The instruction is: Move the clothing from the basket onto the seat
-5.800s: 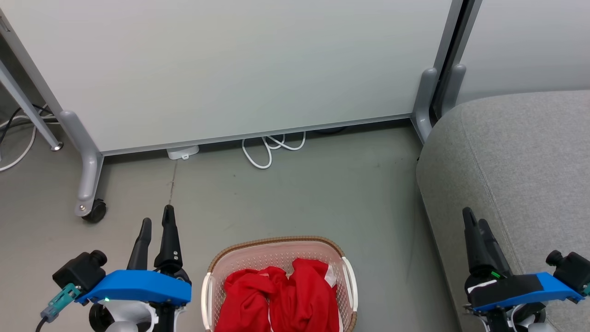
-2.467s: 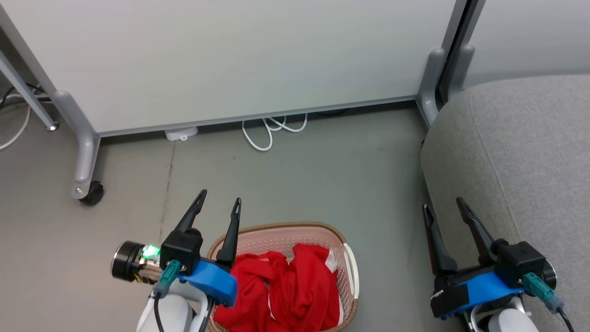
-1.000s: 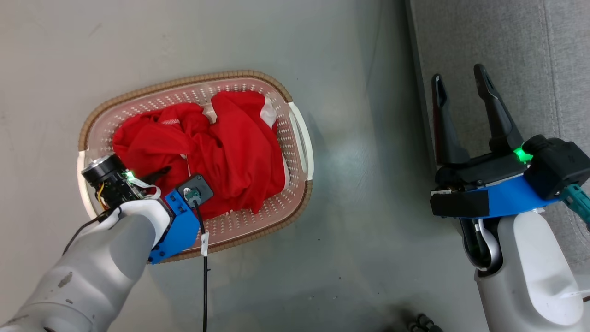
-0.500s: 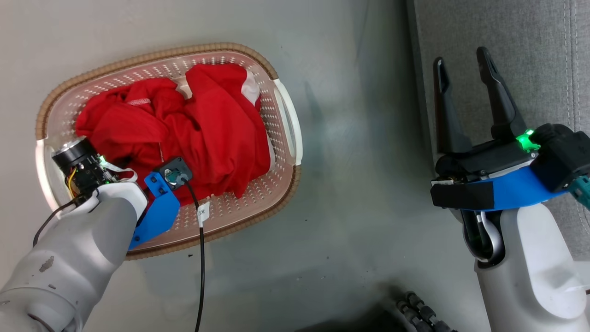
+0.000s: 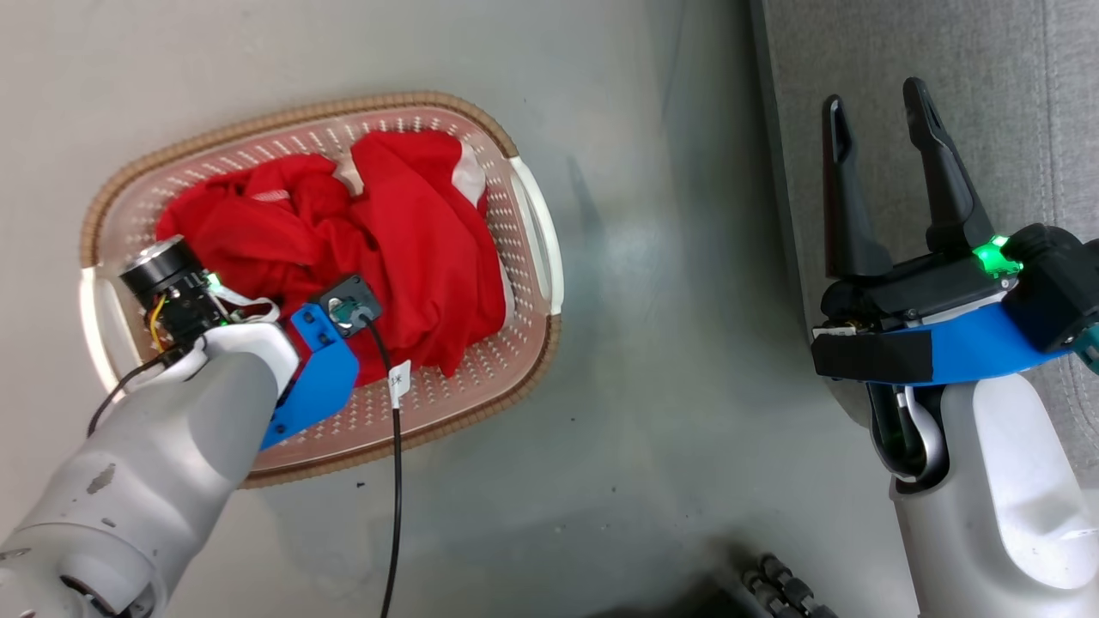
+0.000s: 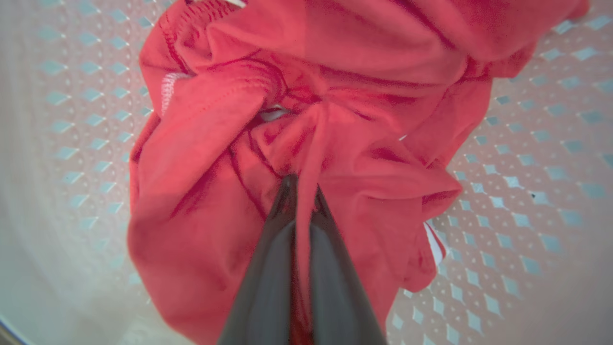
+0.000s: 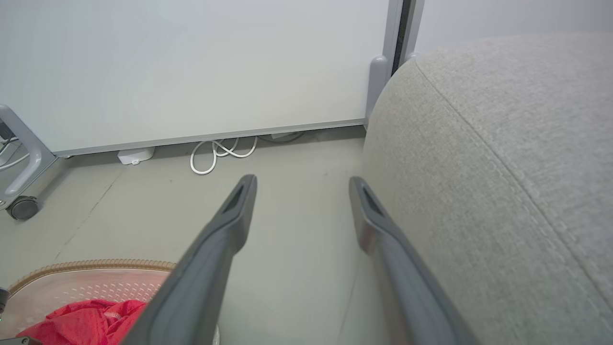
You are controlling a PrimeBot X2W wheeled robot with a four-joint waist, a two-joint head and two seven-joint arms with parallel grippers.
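Bright red crumpled fabric clothing (image 5: 412, 232) is bunched inside the oval cream perforated plastic basket (image 5: 283, 116) on the grey floor (image 5: 670, 386). Left gripper (image 6: 301, 189) is angled down into it, clamped on a fold. Right gripper (image 5: 873, 93) is held spread at the grey upholstered seat (image 5: 987, 51) edge. White cable tag (image 5: 398, 379): print unreadable.

Smooth grey-green floor (image 5: 652, 257), dully glossy under soft, even light. Backed by a pale partition panel (image 7: 191, 62) on a grey frame (image 7: 26, 158) (black caster (image 7: 21, 207) at one foot). White cable (image 7: 221, 151) looped under the panel's lower edge, near a small white box (image 7: 135, 155). Just beside the frame's end post, the grey fabric seat (image 7: 503, 143), a seam stitched across it.
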